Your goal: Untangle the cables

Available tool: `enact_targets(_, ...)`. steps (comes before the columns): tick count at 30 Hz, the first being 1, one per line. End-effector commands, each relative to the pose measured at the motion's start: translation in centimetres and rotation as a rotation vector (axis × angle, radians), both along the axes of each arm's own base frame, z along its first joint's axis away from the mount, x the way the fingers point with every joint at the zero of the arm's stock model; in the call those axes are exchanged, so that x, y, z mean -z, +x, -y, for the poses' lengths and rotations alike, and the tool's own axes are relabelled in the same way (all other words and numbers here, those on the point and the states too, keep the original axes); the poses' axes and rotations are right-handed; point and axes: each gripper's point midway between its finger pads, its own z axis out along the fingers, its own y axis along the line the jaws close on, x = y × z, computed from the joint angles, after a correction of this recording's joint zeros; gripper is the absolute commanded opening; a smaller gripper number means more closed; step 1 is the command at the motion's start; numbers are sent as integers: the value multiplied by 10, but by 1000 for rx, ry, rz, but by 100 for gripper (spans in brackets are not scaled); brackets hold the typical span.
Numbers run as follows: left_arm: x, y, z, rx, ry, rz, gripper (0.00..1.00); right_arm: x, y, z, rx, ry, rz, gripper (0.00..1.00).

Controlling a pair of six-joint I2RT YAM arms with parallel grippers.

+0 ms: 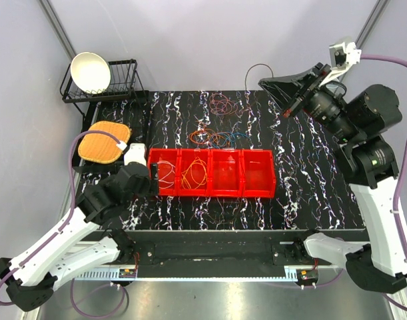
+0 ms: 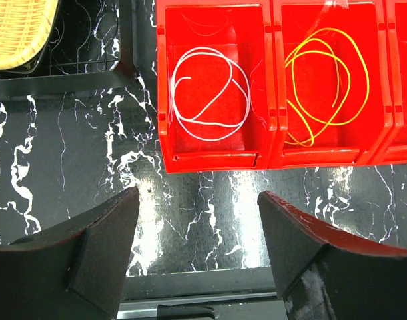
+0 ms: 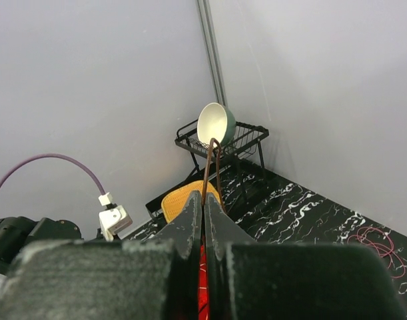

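Vanishing into clamped right gripper (image 3: 204, 197), brown cable (image 3: 210, 163)

Bins (image 2: 216, 160): red plastic, glossy, smooth. Table top (image 2: 190, 220): black marble-pattern, glossy, reflective. Rack (image 1: 126, 80): black metal wire. Bowl (image 1: 90, 71): white, smooth, glossy. Basket (image 1: 103, 143): woven, rough. Cables (image 1: 213, 138): smooth sheath.

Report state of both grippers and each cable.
left gripper: open, empty
right gripper: shut on brown cable, raised
white cable: coiled in leftmost bin
yellow cable: coiled in second bin
cable pile: tangled, on table
dark red cables: looped, farther back on table
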Motion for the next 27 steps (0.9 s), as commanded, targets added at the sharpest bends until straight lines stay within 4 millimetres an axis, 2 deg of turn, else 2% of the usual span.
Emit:
enact_targets(1, -6, 4, 1, -12, -24, 29, 75, 0, -5, 9, 43, -6, 15, 0)
enact_targets(8, -5, 4, 1, -13, -22, 29, 75, -6, -11, 12, 47, -1, 38, 0)
enact_targets(18, -4, 4, 1, -13, -18, 26, 75, -5, 10, 2, 38, 8, 43, 0)
enact_targets(26, -4, 4, 2, -13, -16, 24, 75, 20, 30, -10, 23, 25, -26, 0)
enact_targets(27, -4, 4, 2, -13, -16, 24, 75, 30, 33, -12, 17, 24, -51, 0)
